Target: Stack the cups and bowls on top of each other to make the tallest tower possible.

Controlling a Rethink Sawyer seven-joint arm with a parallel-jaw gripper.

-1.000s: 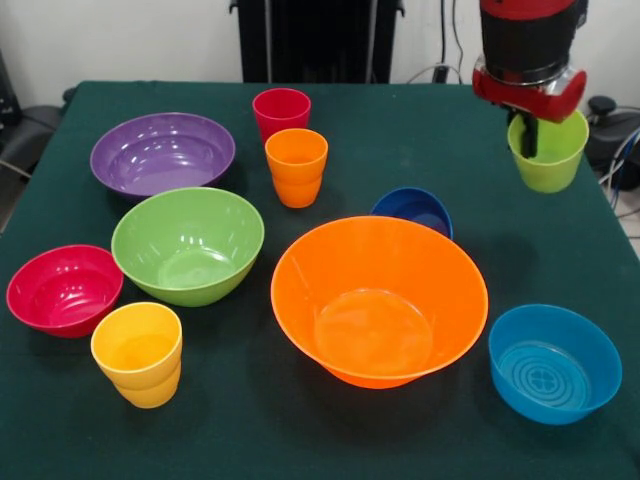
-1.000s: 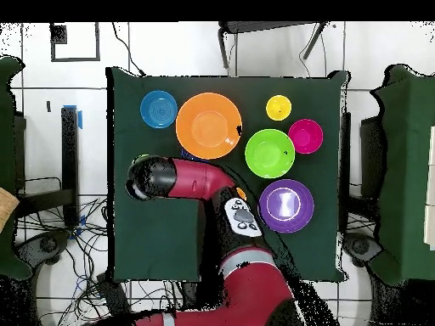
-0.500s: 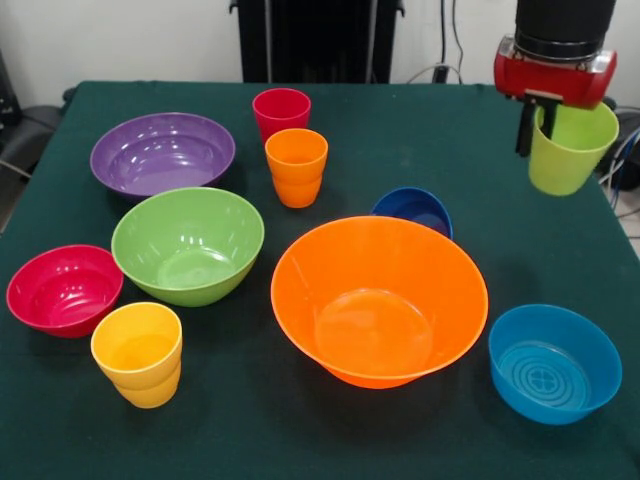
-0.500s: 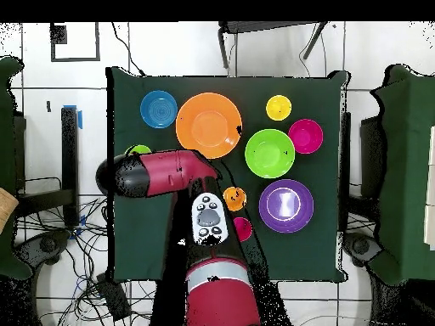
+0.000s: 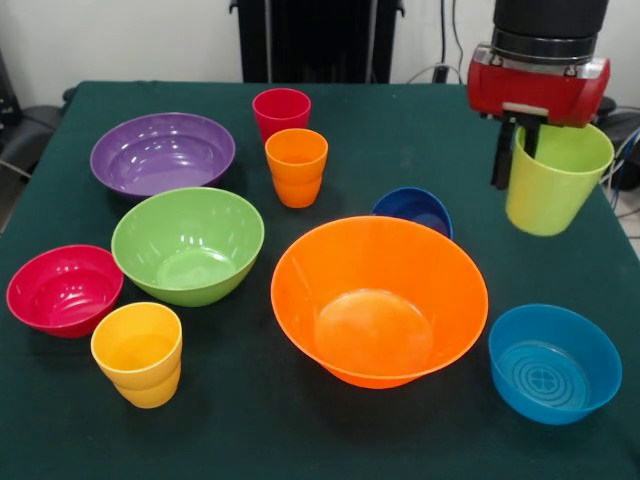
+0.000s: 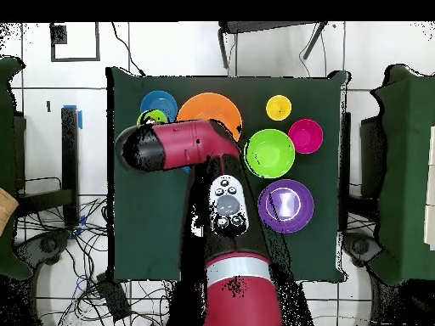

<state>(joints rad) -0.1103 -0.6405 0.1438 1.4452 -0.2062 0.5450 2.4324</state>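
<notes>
My gripper [image 5: 515,165] is shut on the rim of the light green cup [image 5: 555,185], one finger inside and one outside, and holds it in the air at the right, above the table between the dark blue bowl [image 5: 413,210] and the light blue bowl [image 5: 553,362]. The large orange bowl [image 5: 378,300] stands in the middle. The lime green bowl [image 5: 187,245], purple bowl [image 5: 162,152] and red bowl [image 5: 64,289] stand on the left. The yellow cup [image 5: 138,353], orange cup [image 5: 296,167] and red cup [image 5: 281,112] stand upright, apart. No tower shows. In the overhead view the arm hides most of the green cup [image 6: 146,118].
The green table cloth [image 5: 120,440] ends close to the light blue bowl at the right. In the overhead view the arm [image 6: 183,146] lies over part of the orange bowl [image 6: 212,115] and hides the dark blue bowl. Cables and a dark chair stand past the table's right edge.
The gripper has carried the light green cup up off the table and then toward the front of the table, closer to the orange and light blue bowls. Nothing else moved.
</notes>
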